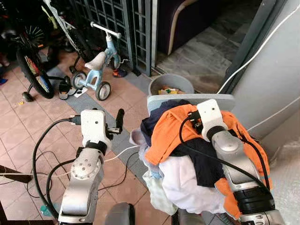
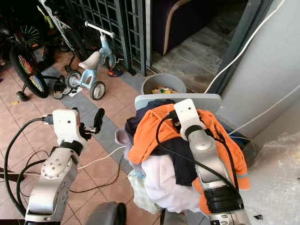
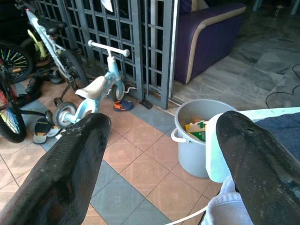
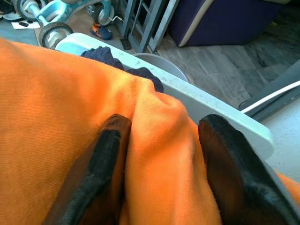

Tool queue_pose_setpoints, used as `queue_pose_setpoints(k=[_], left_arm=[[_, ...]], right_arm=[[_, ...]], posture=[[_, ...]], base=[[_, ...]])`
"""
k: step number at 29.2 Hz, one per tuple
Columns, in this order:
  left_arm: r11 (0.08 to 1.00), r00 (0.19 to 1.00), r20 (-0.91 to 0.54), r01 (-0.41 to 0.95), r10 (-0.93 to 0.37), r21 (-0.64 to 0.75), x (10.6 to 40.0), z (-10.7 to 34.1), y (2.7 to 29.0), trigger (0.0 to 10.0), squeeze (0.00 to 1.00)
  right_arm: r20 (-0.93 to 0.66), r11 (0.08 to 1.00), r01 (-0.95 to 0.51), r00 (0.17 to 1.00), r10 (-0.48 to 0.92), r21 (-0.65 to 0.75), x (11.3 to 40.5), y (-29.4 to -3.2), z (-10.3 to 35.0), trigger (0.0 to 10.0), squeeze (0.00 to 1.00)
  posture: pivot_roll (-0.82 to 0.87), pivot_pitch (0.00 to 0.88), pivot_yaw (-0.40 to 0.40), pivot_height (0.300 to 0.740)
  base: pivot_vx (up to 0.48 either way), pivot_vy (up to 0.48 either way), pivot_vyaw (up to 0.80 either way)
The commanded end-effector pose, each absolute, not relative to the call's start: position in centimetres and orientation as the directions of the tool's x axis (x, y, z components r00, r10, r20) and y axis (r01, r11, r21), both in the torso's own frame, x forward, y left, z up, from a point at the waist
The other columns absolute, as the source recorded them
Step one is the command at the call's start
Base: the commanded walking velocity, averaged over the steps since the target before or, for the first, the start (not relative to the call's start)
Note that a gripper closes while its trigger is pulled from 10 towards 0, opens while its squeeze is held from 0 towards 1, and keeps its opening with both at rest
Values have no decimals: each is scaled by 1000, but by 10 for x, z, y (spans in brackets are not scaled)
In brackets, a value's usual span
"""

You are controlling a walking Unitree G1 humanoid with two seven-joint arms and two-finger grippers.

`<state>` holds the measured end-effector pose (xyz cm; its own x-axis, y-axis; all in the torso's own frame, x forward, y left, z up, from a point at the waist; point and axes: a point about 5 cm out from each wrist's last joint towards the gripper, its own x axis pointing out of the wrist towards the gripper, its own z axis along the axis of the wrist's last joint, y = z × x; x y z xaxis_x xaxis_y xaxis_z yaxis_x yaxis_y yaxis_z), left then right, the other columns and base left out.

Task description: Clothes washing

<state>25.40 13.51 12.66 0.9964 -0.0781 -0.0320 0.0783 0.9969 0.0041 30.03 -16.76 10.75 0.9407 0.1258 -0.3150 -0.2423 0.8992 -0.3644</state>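
Clothes [image 1: 187, 154] sat heaped in one pale basket [image 1: 225, 99], low and right of centre in the head views: one orange garment [image 1: 164, 133] on top, dark navy pieces [image 1: 206, 164] beneath it, and white cloth [image 1: 187, 185] spilling toward 6 o'clock. The right gripper [image 4: 159, 159] pressed into the pile's top, its two black fingers [image 4: 105, 159] partly open, with a raised fold of the orange garment between them and touching both. The left gripper [image 3: 159, 154] hung in the air at the pile's 9 o'clock, touching nothing, its two fingers spread wide apart.

One grey bucket [image 1: 171, 84] with coloured items inside stood at the basket's 12 o'clock, just beyond it. One small blue balance bike [image 1: 96, 68] stood at 10 o'clock before a dark metal grille [image 1: 124, 23]. Larger bicycles stood farther toward 9 o'clock. Black cables [image 1: 40, 154] and one white cord [image 1: 119, 153] trailed over the tiled floor [image 1: 28, 122].
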Motion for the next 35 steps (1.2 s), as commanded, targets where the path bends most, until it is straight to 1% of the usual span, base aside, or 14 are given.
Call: queue_pose_setpoints(k=[1,11,19,21,22,24,27,28,30,31,32,33,34,35], left_arm=[[997,996,-39,76,-76,7,252,126,137,10000,0],[996,995,-42,89,-88,9,254,126,134,10000,0],[997,995,-66,75,-74,24,253,122,133,10000,0],[997,995,-74,68,-65,36,254,120,133,10000,0],[997,995,-74,68,-65,36,254,120,133,10000,0],[997,995,-72,69,-66,38,254,120,132,10000,0],[997,996,-66,64,-61,48,255,121,131,10000,0],[997,996,-66,64,-61,48,255,121,131,10000,0],[996,996,-61,63,-59,59,256,121,130,10000,0],[996,996,-61,63,-59,59,256,121,130,10000,0],[996,997,-56,59,-56,65,256,121,130,10000,0],[996,997,-56,59,-56,65,256,121,130,10000,0],[996,997,-51,55,-51,68,256,122,131,10000,0],[996,998,-50,53,-50,68,256,122,132,10000,0]], right_arm=[[-428,889,-296,895,129,-349,292,-170,89,0,0],[-510,847,-412,836,205,-336,287,-166,81,0,0],[-515,858,-420,827,226,-297,284,-160,79,0,0],[-464,891,-374,857,225,-259,287,-157,84,0,0],[-464,891,-374,857,225,-259,287,-157,84,0,0],[-385,935,-310,895,225,-174,288,-150,93,0,0],[-308,960,-264,925,225,-93,287,-143,103,0,0],[-308,960,-264,925,225,-93,287,-143,103,0,0],[-191,973,-227,957,218,-27,287,-139,119,0,0],[-191,973,-227,957,218,-27,287,-139,119,0,0],[-135,978,-210,969,206,-13,287,-139,128,0,0],[-135,978,-210,969,206,-13,287,-139,128,0,0],[-62,986,-164,985,163,-3,286,-143,140,0,0],[-33,990,-144,989,144,1,286,-145,144,0,0]], posture=[[13,114,10,740],[12,109,8,740],[9,111,3,740],[9,112,3,740],[9,112,3,740],[5,114,5,740],[1,111,7,740],[1,111,7,740],[0,109,6,740],[0,109,6,740],[1,105,3,740],[1,105,3,740],[0,106,0,740],[0,103,0,740]], base=[[0,0,0],[0,0,0],[0,0,0],[0,0,0],[0,0,0],[0,0,0],[0,0,0],[0,0,0],[0,0,0],[0,0,0],[0,0,0],[0,0,0],[0,0,0],[0,0,0]])
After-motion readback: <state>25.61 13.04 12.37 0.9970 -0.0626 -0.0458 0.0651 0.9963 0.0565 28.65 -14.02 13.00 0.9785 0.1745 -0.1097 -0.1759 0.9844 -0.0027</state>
